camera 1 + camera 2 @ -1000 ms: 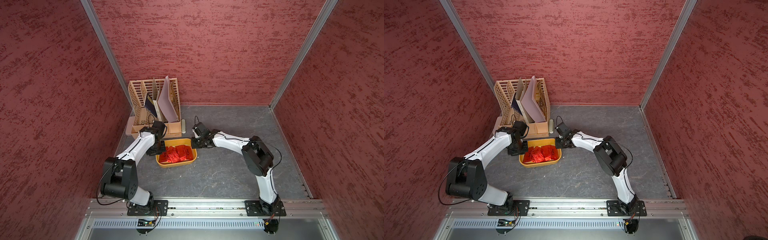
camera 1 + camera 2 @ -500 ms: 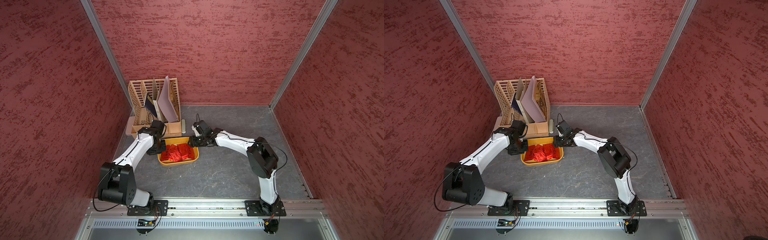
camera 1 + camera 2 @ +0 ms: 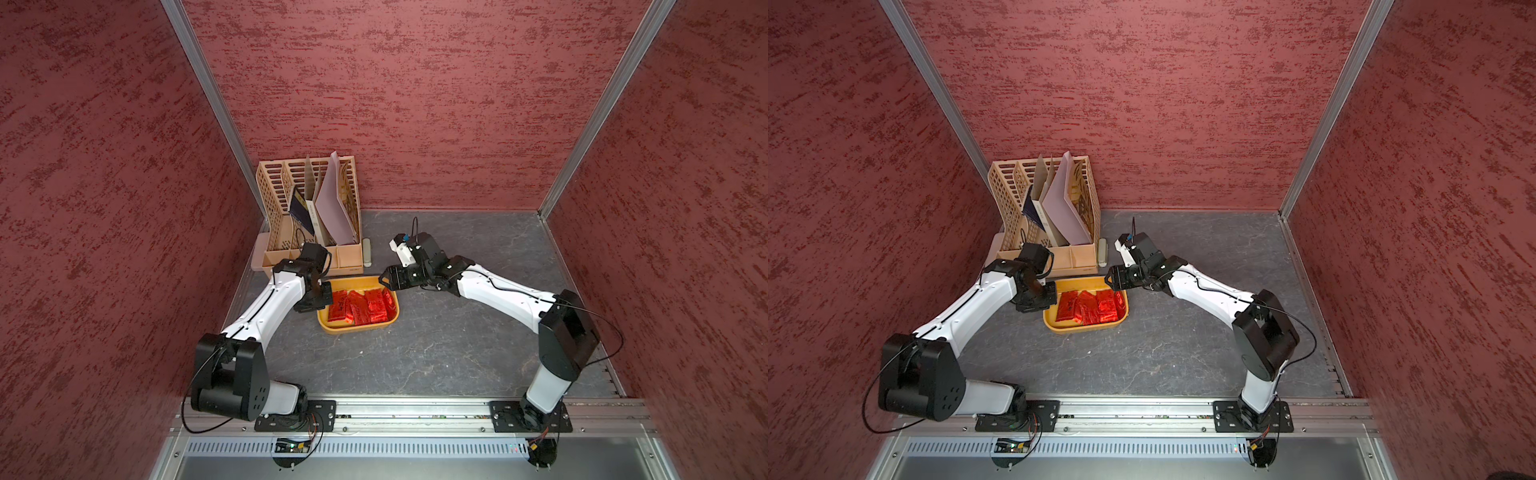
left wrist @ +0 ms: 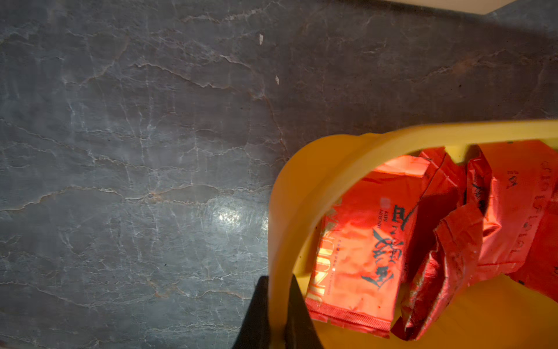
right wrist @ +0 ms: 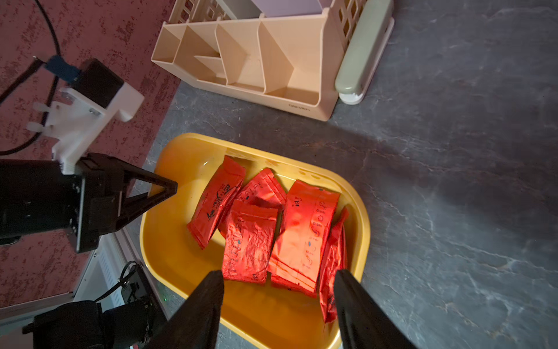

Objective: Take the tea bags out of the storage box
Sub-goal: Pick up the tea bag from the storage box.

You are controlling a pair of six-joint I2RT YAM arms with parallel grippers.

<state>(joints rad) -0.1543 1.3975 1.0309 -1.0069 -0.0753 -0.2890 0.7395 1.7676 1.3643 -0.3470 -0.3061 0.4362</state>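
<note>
The box (image 3: 357,329) was found at 6 o'clock of the rack (image 3: 307,199), the tea bags (image 3: 360,306) heaped inside it. Its 9 o'clock rim was pinched by the left gripper (image 4: 277,282); the right gripper (image 5: 277,273) was held spread over its 1 o'clock corner.

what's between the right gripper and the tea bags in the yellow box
Nothing visible. The right gripper is open over the storage box, and the tea bags lie uncovered inside. The left gripper grips the opposite rim, aside.

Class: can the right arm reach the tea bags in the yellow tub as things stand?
Probably yes: the right gripper hangs open over the storage box, the tea bags lie uncovered, and the left gripper only pinches a side wall.
</note>
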